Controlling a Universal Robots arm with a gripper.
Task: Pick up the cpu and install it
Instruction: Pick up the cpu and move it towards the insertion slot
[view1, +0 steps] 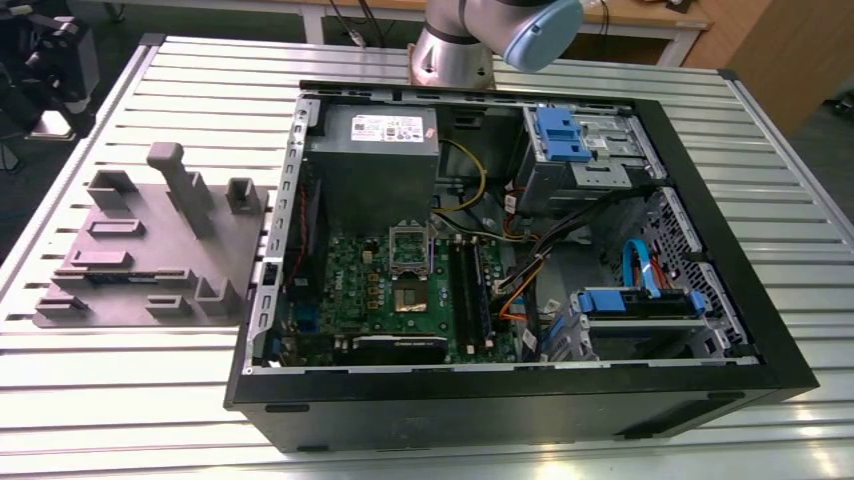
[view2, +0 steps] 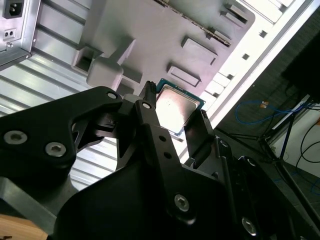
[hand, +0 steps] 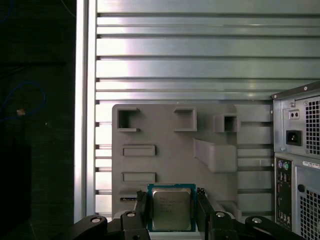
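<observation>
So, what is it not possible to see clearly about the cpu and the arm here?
Underside of the cpu: turned away in both wrist views.
Part of its rim: hidden behind the black fingers in the second wrist view.
The arm: cut off by the exterior view's upper edge.
The socket on the motherboard: too small in the exterior view to tell whether it is open.

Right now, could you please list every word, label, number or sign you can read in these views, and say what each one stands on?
No text can be quoted; none of it is legible.
White label on the power supply: print too small to read.
Metal top of the cpu, held in the gripper: faint lines of print, too blurred to read.
Motherboard: any markings are too small to read.
</observation>
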